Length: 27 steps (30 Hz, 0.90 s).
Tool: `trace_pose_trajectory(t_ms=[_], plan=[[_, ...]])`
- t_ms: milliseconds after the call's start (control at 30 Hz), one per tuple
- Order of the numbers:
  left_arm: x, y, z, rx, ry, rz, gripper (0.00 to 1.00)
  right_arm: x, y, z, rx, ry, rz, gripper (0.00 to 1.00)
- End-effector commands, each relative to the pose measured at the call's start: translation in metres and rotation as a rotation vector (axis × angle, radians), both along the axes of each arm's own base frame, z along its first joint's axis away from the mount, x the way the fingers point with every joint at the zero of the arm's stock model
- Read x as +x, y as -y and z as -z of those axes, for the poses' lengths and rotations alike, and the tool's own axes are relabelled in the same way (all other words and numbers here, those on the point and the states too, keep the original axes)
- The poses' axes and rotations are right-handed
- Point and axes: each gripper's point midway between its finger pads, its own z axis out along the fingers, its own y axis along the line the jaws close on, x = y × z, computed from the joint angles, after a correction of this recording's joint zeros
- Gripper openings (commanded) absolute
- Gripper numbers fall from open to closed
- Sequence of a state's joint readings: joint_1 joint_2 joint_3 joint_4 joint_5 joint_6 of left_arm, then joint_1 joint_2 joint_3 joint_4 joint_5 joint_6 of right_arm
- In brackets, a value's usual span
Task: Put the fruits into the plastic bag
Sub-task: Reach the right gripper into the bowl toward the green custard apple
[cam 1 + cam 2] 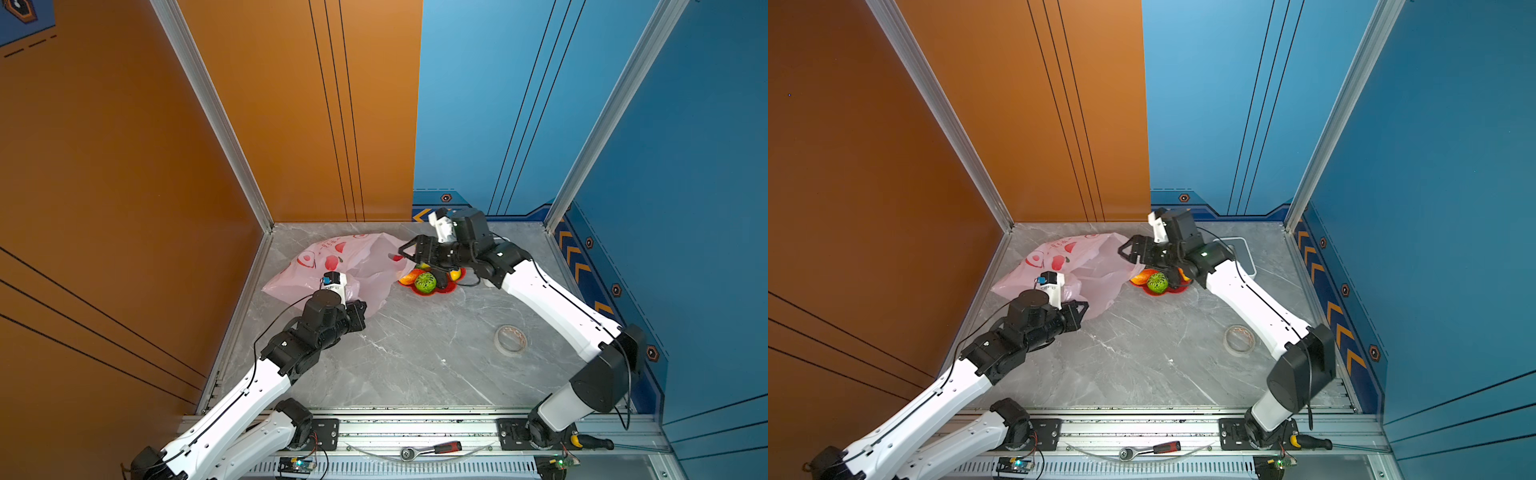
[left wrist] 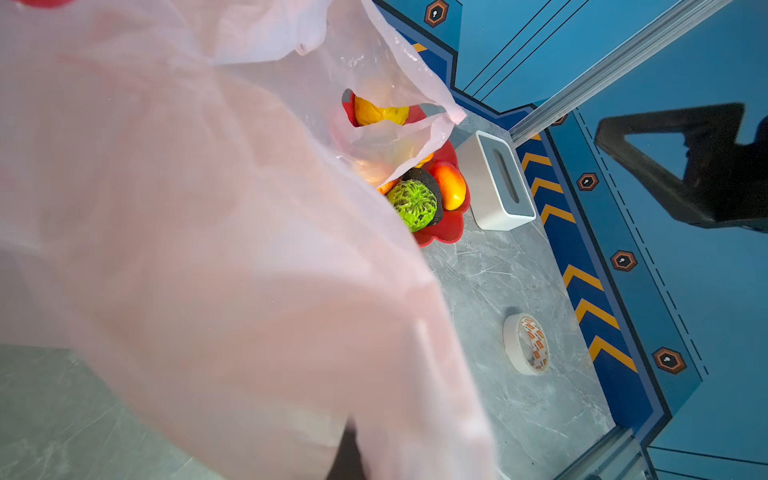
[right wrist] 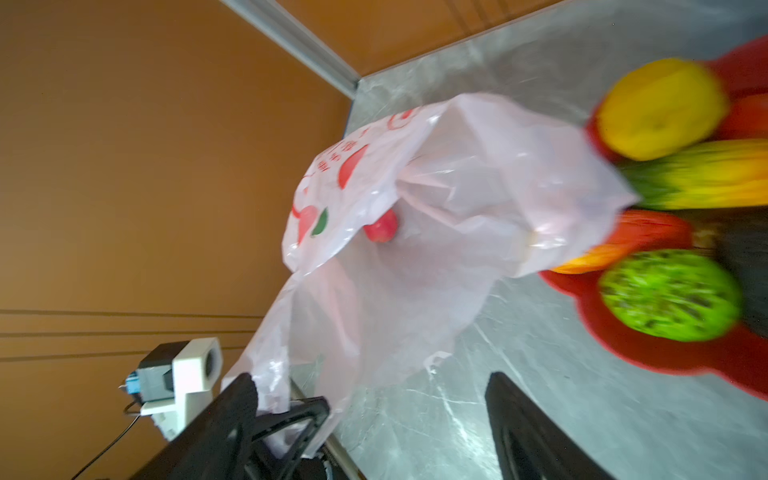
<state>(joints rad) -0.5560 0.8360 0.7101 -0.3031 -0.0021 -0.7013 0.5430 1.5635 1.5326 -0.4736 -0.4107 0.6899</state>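
Ratchet wrench (image 1: 428, 451) lies on front rail (image 1: 415, 428). Left gripper (image 1: 360, 309) pinches near edge of plastic bag (image 1: 328, 266); bag slumped back left, mouth toward red dish (image 1: 432, 291). Apple (image 3: 381, 231) inside bag. Right gripper (image 1: 420, 266) spread wide, empty, above bag mouth and dish. Green fruit (image 1: 425, 281), lemon (image 1: 455, 274), mango (image 1: 409, 276) in dish. Tape roll (image 1: 510, 340) right.
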Motion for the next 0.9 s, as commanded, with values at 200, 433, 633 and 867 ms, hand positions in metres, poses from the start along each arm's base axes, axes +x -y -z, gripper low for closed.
trace_pose_trajectory(t_ms=[200, 433, 633, 867], plan=[[-0.003, -0.005, -0.006, -0.013, 0.009, -0.001, 0.0, -0.009, 0.088, 0.09, -0.462, -0.123, 0.062, 0.87], [-0.001, -0.002, -0.009, -0.028, 0.012, -0.001, 0.0, 0.009, 0.07, 0.138, -0.669, -0.131, -0.024, 0.89], [0.0, -0.002, -0.009, -0.035, 0.012, -0.004, 0.0, 0.034, 0.042, 0.17, -0.725, -0.15, -0.068, 0.91], [0.001, -0.001, -0.009, -0.042, 0.015, -0.003, 0.0, 0.061, 0.035, 0.192, -0.781, -0.167, -0.031, 0.92]])
